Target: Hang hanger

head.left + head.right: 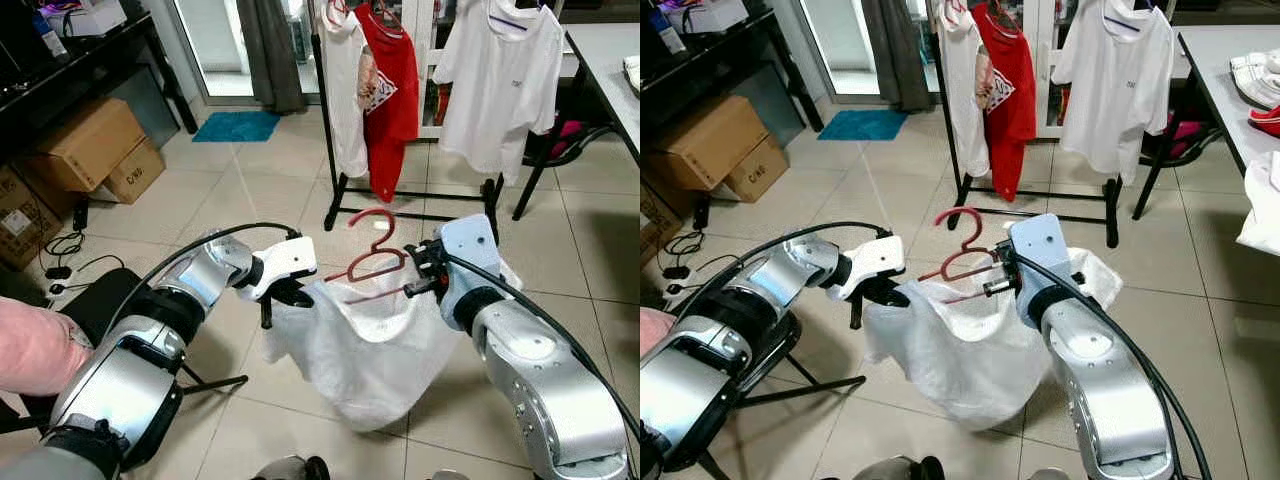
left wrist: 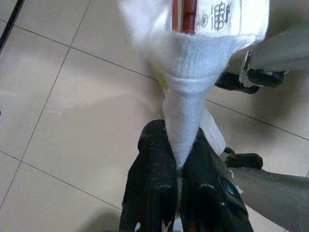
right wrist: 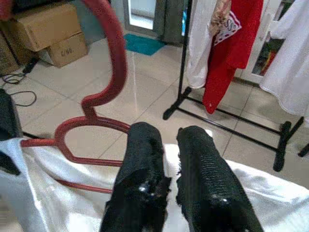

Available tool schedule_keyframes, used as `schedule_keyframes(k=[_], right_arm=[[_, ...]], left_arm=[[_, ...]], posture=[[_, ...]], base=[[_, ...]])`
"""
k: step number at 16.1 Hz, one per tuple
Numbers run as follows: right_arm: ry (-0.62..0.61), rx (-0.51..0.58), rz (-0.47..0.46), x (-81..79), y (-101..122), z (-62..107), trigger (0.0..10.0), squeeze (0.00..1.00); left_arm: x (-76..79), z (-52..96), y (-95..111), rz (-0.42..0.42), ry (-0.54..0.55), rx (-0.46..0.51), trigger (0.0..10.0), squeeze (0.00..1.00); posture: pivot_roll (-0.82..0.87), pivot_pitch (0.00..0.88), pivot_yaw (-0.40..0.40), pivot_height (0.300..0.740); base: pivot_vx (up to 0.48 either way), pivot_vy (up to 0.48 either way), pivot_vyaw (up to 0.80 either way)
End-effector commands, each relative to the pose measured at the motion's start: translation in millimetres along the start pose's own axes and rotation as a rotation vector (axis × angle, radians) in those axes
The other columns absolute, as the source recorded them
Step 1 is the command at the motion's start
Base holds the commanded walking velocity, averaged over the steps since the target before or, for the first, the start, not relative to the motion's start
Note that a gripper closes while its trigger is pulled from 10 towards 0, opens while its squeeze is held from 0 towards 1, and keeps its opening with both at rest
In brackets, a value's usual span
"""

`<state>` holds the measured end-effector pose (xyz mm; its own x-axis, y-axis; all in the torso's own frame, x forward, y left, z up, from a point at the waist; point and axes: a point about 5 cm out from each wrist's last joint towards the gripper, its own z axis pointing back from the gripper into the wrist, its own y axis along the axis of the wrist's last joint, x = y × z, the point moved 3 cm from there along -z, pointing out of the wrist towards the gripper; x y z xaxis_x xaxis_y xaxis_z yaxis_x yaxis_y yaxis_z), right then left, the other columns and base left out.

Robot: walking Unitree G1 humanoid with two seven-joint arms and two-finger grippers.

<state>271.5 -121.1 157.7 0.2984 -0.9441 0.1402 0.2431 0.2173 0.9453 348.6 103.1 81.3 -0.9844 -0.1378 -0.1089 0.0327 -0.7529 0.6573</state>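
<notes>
A white shirt [image 1: 365, 345] is held stretched between both grippers above the tiled floor [image 1: 250, 180], with a red hanger [image 1: 372, 260] set in its collar, hook upward. The left gripper [image 2: 179, 169] is clamped on a bunched corner of the cloth. The right gripper [image 3: 169, 145] seems to be pinching the shirt's other edge, fingers nearly together. The rack [image 1: 330, 140] with hung shirts stands well beyond

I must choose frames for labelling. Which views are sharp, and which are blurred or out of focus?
Both eye views: evenly lit, sharp on the red hanger. Left wrist view: the white garment looks soft. Right wrist view: the near fingers look blurred.
</notes>
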Motion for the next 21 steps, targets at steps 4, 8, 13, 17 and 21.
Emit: schedule_keyframes(k=[4,8,13,17,21], right_arm=[[0.126,0.063,0.043,-5.7,11.3,10.5,10.0,1.0],[0.236,0.233,0.181,25.5,46.6,27.9,10.0,0.68],[0.576,0.143,0.382,15.3,36.9,43.1,10.0,0.0],[0.768,0.053,0.399,-1.0,19.8,45.0,10.0,0.0],[0.782,0.039,0.363,-11.8,10.4,29.3,4.9,0.0]], left_arm=[[-10.1,19.7,4.8,-0.051,0.031,0.078,0.0,0.0],[-3.1,34.1,-8.9,-0.145,-0.034,0.071,0.0,0.0],[6.7,47.5,-15.5,-0.198,-0.149,0.073,0.0,0.0],[7.5,54.8,-12.2,-0.267,-0.18,0.07,0.0,0.0],[10.2,54.2,-6.9,-0.312,-0.213,0.062,0.0,0.0]], posture=[[-0.13,0.025,0.201,0.74],[-0.13,0.013,0.197,0.74],[-0.12,0.0,0.174,0.74],[-0.11,0.0,0.165,0.74],[-0.12,0.0,0.169,0.74]], base=[[0.0,0.0,0.0],[0.0,0.0,0.0],[0.0,0.0,0.0],[0.0,0.0,0.0],[0.0,0.0,0.0]])
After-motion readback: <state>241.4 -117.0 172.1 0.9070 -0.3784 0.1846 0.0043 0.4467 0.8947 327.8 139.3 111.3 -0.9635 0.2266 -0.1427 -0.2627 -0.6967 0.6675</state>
